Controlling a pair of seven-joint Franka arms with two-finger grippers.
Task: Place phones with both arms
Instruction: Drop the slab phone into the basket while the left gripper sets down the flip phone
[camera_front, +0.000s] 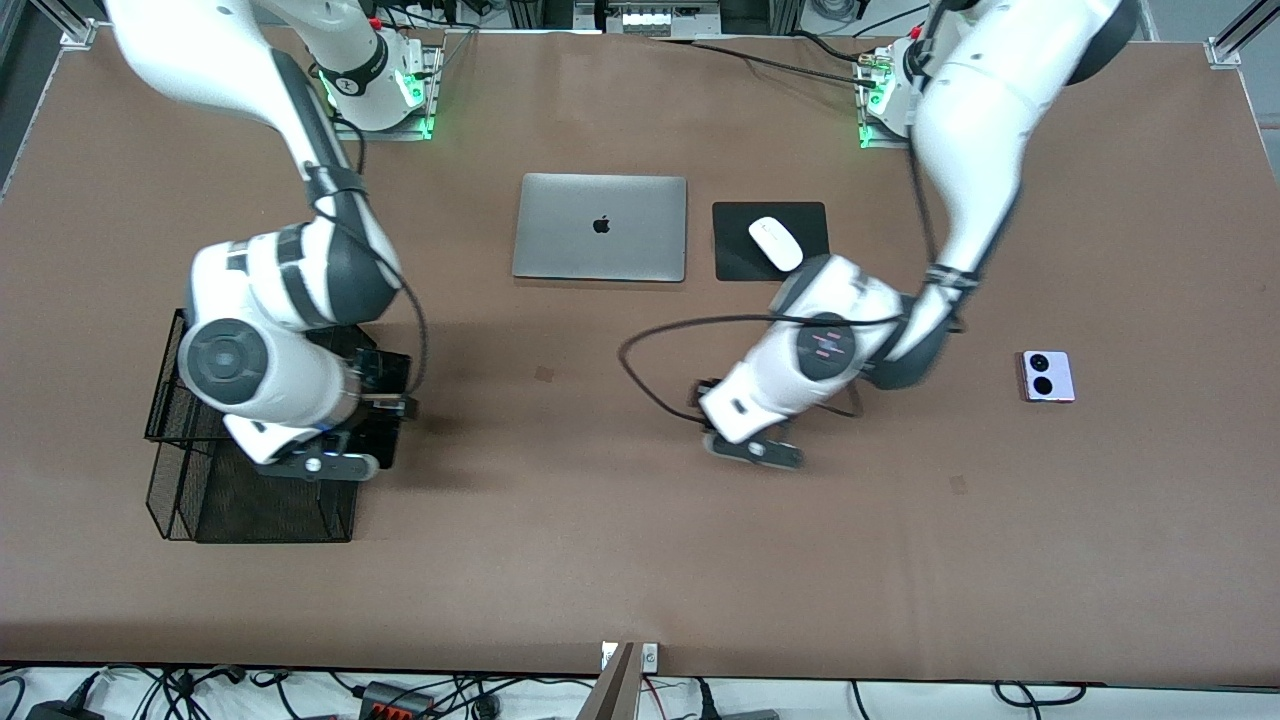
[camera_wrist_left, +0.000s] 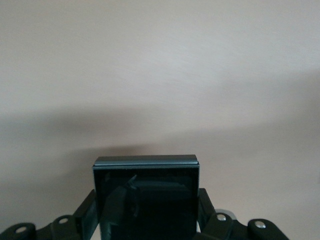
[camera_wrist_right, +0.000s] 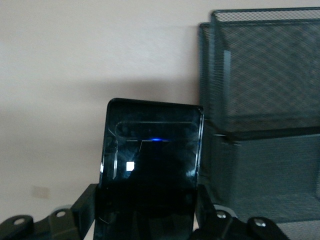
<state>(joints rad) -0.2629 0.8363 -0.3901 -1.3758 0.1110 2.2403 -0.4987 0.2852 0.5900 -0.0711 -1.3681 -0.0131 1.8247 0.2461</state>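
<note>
Mostly hidden under its wrist, left hand (camera_wrist_left: 147, 222) clamped on squarish black phone (camera_wrist_left: 146, 192); right hand (camera_wrist_right: 147, 220) on slim slab (camera_wrist_right: 150, 165).

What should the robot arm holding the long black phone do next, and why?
Probably ease it sideways over the black mesh basket, then lower it. The right gripper is shut on the long black phone, which sits beside the basket, not yet in it. The left gripper is shut on the small black flip phone over bare table, and the lilac phone lies untouched.
</note>
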